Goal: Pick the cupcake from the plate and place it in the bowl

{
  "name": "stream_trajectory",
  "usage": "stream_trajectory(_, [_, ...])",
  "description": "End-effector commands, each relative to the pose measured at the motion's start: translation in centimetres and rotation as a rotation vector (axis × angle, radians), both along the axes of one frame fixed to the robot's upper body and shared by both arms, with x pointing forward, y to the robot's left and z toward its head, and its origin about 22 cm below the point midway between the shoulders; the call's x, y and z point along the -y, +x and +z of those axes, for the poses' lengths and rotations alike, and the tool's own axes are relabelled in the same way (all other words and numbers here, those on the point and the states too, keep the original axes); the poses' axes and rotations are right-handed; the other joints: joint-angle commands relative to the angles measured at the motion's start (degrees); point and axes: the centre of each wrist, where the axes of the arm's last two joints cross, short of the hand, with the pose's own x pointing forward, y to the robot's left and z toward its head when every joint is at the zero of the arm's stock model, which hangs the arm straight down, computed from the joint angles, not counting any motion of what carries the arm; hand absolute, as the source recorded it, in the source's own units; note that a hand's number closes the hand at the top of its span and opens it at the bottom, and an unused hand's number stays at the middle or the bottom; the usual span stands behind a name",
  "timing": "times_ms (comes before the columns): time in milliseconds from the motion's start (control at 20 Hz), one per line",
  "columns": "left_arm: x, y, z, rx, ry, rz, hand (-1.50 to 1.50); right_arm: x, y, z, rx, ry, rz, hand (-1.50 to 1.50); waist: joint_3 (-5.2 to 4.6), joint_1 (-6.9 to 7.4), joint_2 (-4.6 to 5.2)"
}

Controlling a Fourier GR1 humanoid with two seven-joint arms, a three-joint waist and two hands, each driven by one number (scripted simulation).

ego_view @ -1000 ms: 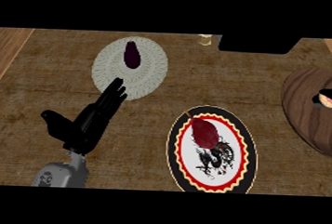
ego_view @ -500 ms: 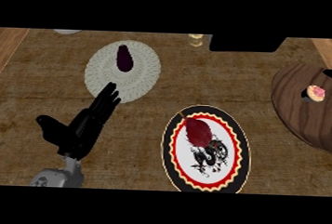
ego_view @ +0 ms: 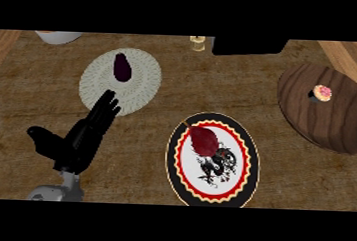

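The cupcake (ego_view: 322, 92), pink-topped and small, sits inside the brown wooden bowl (ego_view: 314, 122) at the right edge of the counter. The plate (ego_view: 243, 145), with a black rim, a red zigzag ring and a black picture, lies in the lower middle with a dark red leaf-like item on it. My left hand (ego_view: 81, 136) rests open at the lower left, fingers straight, with the tips at the near edge of a white woven plate (ego_view: 142, 88). It holds nothing. My right hand does not show.
A dark purple item (ego_view: 121, 68) lies on the white woven plate. At the back stand a white cup (ego_view: 59, 36), a small pale jar (ego_view: 201, 43) and a black box (ego_view: 250, 46). Wooden edges frame the top corners.
One second ago my right hand was at the bowl with the cupcake; it has since left the view and the cupcake stays in the bowl. The view has shifted, showing more of the bowl.
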Motion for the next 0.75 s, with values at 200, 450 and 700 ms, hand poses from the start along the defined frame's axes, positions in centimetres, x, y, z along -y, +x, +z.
stream_trajectory(200, [-1.1, -0.8, -0.2, -0.010, 0.008, 0.018, 0.00, -2.2, -14.1, -2.8, 0.052, -0.061, 0.070, 1.50, -0.06, -1.70, 0.03])
stream_trajectory(450, [-1.1, -0.4, 0.2, 0.003, 0.001, 0.054, 0.00, -2.3, -23.8, -4.6, -0.006, -0.026, 0.096, 1.50, 0.21, -3.26, 0.17])
stream_trajectory(700, [-2.3, -1.3, -0.6, -0.009, 0.012, 0.057, 0.00, -3.4, -31.7, -5.9, -0.130, 0.022, 0.179, 1.50, 0.27, -3.20, 0.44])
